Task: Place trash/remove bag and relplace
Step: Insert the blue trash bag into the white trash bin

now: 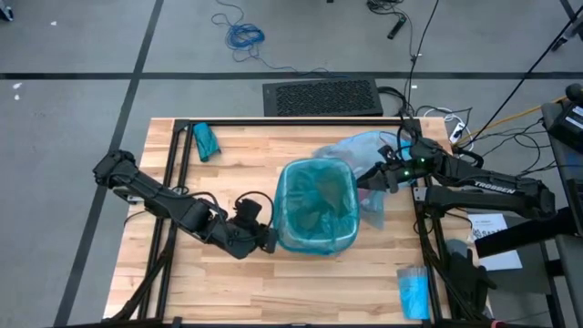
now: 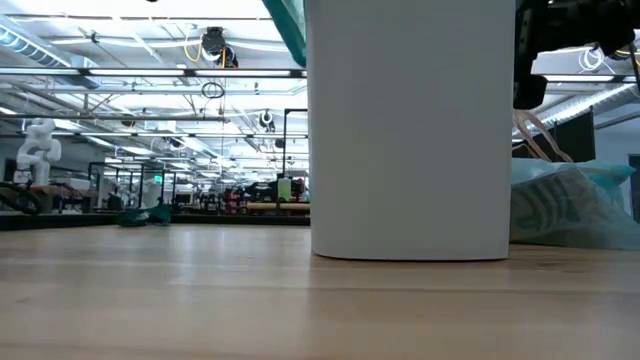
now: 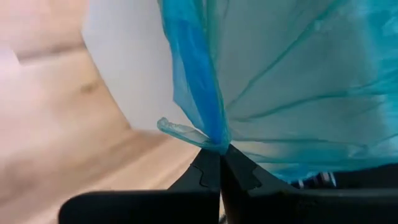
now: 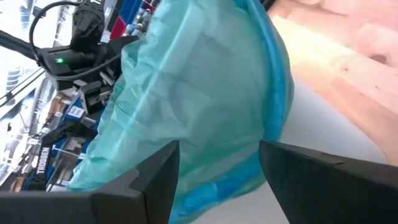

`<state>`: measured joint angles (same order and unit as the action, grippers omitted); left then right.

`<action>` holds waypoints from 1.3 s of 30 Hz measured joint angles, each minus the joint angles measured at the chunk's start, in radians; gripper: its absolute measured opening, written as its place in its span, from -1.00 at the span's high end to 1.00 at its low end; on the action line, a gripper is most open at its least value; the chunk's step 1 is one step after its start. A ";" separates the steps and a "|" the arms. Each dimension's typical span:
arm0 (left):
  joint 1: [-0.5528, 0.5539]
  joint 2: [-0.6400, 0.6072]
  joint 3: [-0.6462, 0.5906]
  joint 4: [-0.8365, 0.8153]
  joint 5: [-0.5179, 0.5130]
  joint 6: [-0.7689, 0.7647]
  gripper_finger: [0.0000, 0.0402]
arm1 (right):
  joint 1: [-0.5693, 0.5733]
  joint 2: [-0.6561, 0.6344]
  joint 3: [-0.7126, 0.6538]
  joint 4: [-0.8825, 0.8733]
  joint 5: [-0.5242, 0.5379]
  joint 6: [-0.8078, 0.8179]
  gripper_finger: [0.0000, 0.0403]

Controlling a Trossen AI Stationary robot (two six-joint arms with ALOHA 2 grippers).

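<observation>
Centrally on the wooden table point(image 1: 228, 282) stands the white plastic bin point(image 2: 410, 130), lined with a teal-green liner point(image 1: 314, 205). Left gripper point(image 1: 270, 239) is clenched on the liner's edge at the bin's left rim. Right gripper point(image 1: 363, 186) sits at the bin's right rim, fingers released. Just right of the bin lies the crinkly pale sky-blue plastic bag point(image 1: 364, 150).
</observation>
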<state>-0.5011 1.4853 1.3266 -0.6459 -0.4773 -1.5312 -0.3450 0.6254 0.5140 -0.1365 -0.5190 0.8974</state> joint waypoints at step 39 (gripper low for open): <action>0.156 -0.267 -0.148 0.113 -0.357 0.404 0.89 | 0.245 -0.111 0.000 0.171 0.248 0.037 0.87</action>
<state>-0.3447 1.2182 1.1782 -0.5326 -0.8346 -1.1270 -0.1002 0.5143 0.5144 0.0341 -0.2713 0.9347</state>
